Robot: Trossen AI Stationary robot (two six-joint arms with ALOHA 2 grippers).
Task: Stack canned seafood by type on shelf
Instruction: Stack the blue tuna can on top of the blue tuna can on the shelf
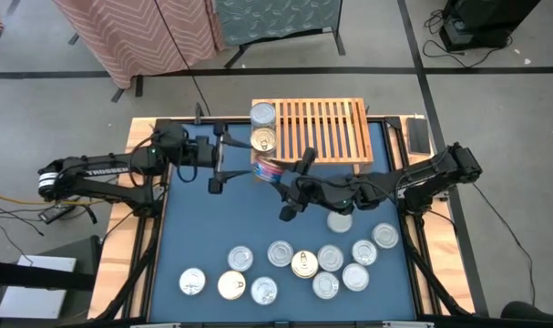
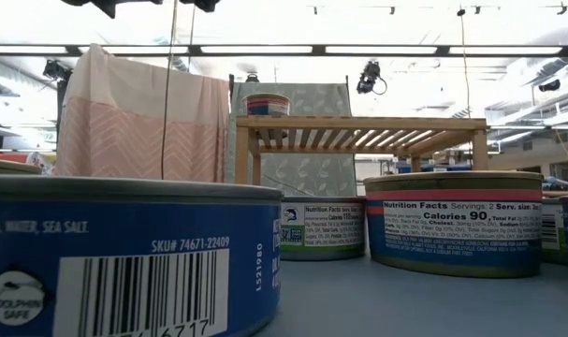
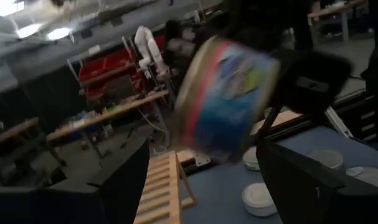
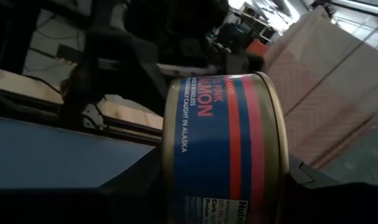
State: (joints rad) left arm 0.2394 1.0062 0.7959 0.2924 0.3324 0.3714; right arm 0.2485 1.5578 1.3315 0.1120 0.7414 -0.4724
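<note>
Salmon can (image 4: 223,146) clamped sideways in right hand (image 1: 278,176); left hand (image 1: 220,160) spread open nr it

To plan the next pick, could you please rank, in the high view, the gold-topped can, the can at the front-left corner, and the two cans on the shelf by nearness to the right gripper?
From the right gripper, which holds a blue-and-red can:
1. The two cans on the shelf, just behind it at the rack's left end.
2. The gold-topped can, in the front cluster.
3. The front-left can, at the cluster's left end.
</note>
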